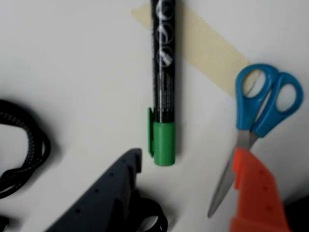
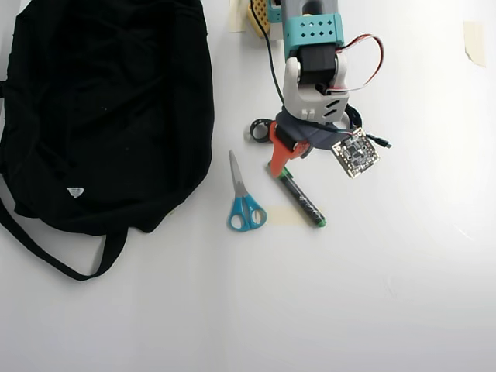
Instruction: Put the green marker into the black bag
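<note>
1. In the wrist view, the thick green marker, with a black barrel bearing light print and a bright green cap, lies on the white table, cap end towards the bottom of the picture.
2. Its barrel crosses a strip of beige masking tape stuck to the table.
3. Right of it lie scissors with blue plastic handles, blades pointing down the picture.
4. The two-finger gripper is spread open and empty: a dark grey finger sits left of the cap and an orange finger sits right, over the scissor blades. Neither touches the marker.
5. A loop of black strap shows at the left edge.
6. In the overhead view, the large soft black fabric bag fills the upper left, with a small white tag and thin straps trailing below.
7. The marker lies slanted, well apart from the bag, with the scissors between them.
8. The gripper hangs at the marker's upper end; its jaws' spread is hard to judge here.
</note>
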